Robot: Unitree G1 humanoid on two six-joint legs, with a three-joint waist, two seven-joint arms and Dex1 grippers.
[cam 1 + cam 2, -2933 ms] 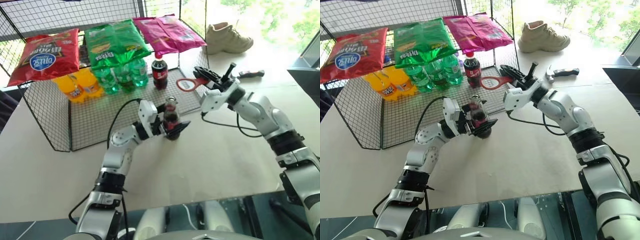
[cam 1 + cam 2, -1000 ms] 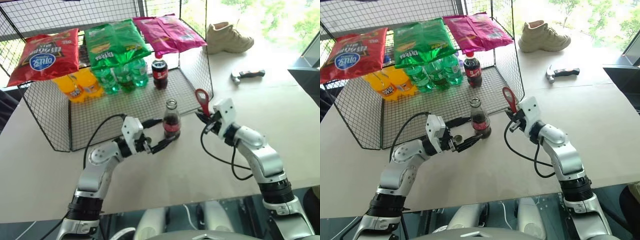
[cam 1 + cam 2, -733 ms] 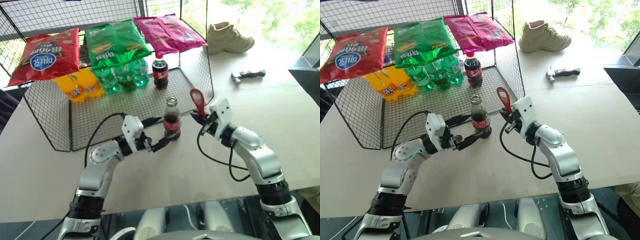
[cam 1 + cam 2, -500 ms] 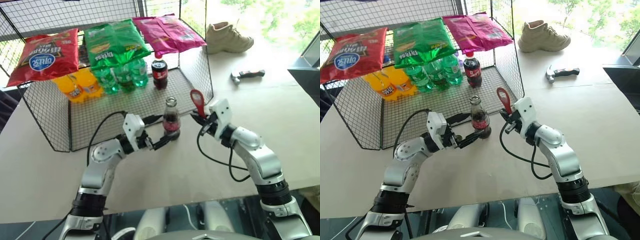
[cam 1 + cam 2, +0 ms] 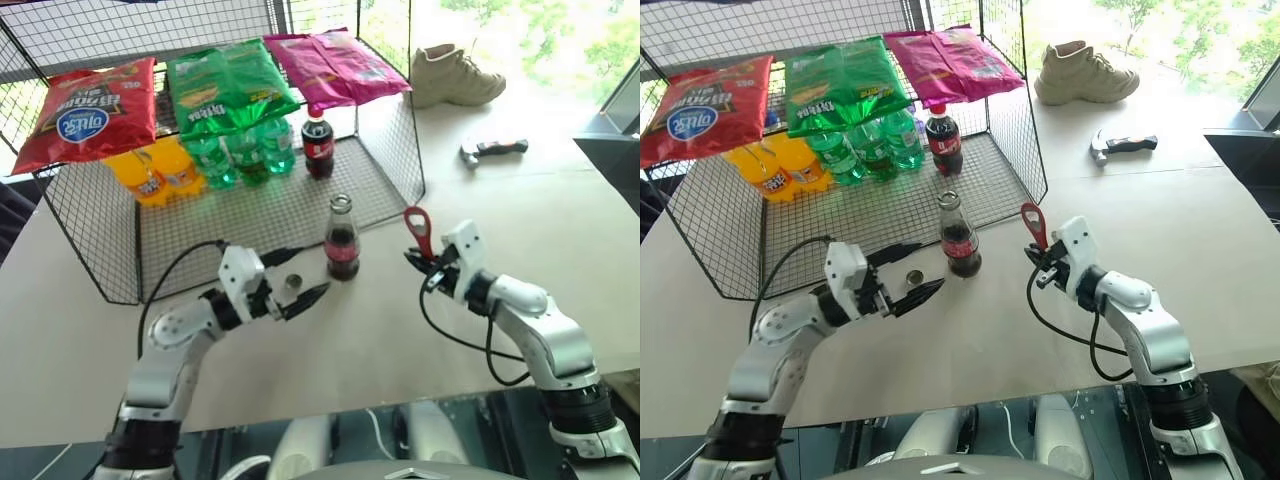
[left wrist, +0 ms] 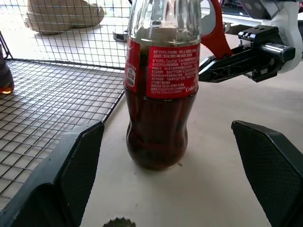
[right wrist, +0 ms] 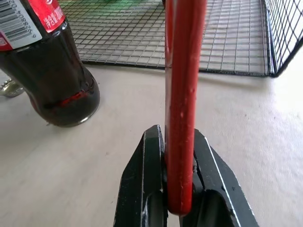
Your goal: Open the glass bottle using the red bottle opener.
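Note:
The glass bottle (image 5: 341, 240) stands upright on the table at the front edge of the wire rack, with dark liquid, a red label and an uncapped mouth. A small metal cap (image 5: 913, 277) lies on the table just left of it. My left gripper (image 5: 313, 269) is open, level, and stands apart from the bottle on its left; the bottle (image 6: 161, 94) is ahead of its spread fingers (image 6: 80, 165). My right gripper (image 5: 420, 260) is shut on the handle of the red bottle opener (image 5: 416, 226), whose head stands upright, to the right of the bottle and not touching it.
The black wire rack (image 5: 230, 215) holds chip bags on top, with green bottles, orange bottles and a plastic cola bottle (image 5: 318, 145) inside. A beige shoe (image 5: 455, 75) and a grey-and-black hammer lie at the far right of the table.
Both arms have drawn away from the bottle. The open left gripper moved left and back. The right gripper moved right and lower, still holding the opener. The bottle stayed put.

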